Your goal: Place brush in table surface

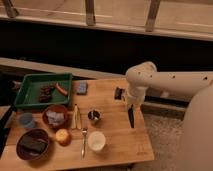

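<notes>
My gripper [128, 101] is at the end of the white arm, over the right part of the wooden table surface [117, 140]. It is shut on the brush [131, 118], whose slim black handle hangs down from it, with the tip well above the tabletop. A small dark block [118, 93] sits at the gripper's left side; I cannot tell whether it is the brush head or part of the gripper.
A green tray [30, 80] with food is at the back left, a blue sponge [82, 88] beside it. A metal cup [93, 115], cream utensil [76, 117], silver fork [84, 140], white cup [96, 141], orange fruit [63, 136] and bowls [32, 144] fill the left half.
</notes>
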You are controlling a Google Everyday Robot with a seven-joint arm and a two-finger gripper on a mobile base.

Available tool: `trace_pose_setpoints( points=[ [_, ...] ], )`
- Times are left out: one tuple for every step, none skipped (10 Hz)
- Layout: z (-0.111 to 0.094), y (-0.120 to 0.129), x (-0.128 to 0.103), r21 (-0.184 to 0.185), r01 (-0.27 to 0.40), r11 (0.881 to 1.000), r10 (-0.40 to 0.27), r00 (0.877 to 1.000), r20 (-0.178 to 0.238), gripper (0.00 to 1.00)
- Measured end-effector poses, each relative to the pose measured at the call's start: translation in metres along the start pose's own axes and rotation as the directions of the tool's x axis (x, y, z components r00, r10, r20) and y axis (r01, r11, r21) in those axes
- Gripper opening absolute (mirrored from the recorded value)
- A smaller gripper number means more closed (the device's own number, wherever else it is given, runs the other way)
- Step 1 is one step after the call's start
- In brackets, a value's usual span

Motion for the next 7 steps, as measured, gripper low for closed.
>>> trace_pose_setpoints(
  points=[
    [-0.015,0.001,-0.007,0.011,0.003,1.000,-0.003,0.999,0.035,0.00],
    [-0.023,0.001,-0.012,0.021,0.006,1.000,-0.007,0.999,0.053,0.00],
    [-0.025,0.003,-0.014,0.025,0.009,1.000,-0.011,0.998,0.062,0.00],
    [-0.024,0.006,-0.017,0.028,0.016,0.999,-0.018,0.998,0.066,0.00],
    [-0.021,0.008,-0.017,0.028,0.019,0.999,-0.020,0.998,0.064,0.00],
    [-0.010,0.010,-0.017,0.023,0.020,1.000,-0.021,0.998,0.052,0.00],
    [0.002,0.011,-0.016,0.017,0.020,1.000,-0.020,0.999,0.037,0.00]
  ],
)
